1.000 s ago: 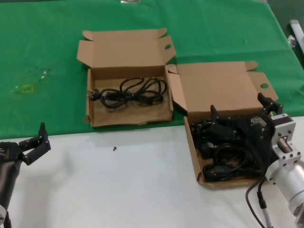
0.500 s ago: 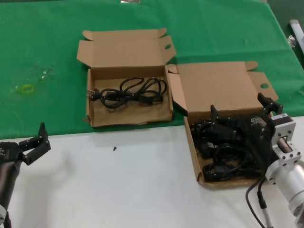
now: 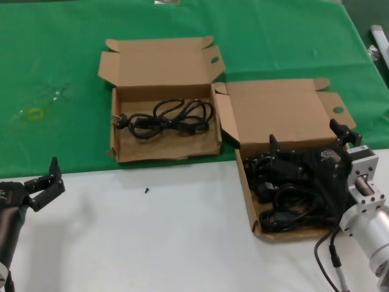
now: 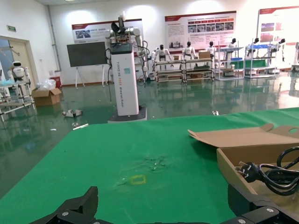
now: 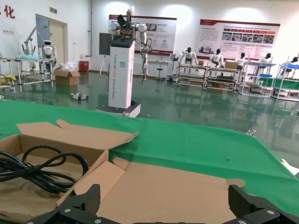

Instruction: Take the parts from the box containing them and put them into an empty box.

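Right gripper [image 3: 307,159], at 4 o'clock, hovers above the source box [image 3: 248,185] and its cords [image 3: 285,207]; fingers spread, apparently gripping nothing yet. Clamp one bundle only, then lift straight up. Left gripper [image 3: 44,182], at 8 o'clock, idles with fingers apart. Target box [image 3: 115,125], at 11 o'clock, holds one cord [image 3: 167,118]. The head and left wrist views show that cord's plug [image 4: 247,171].
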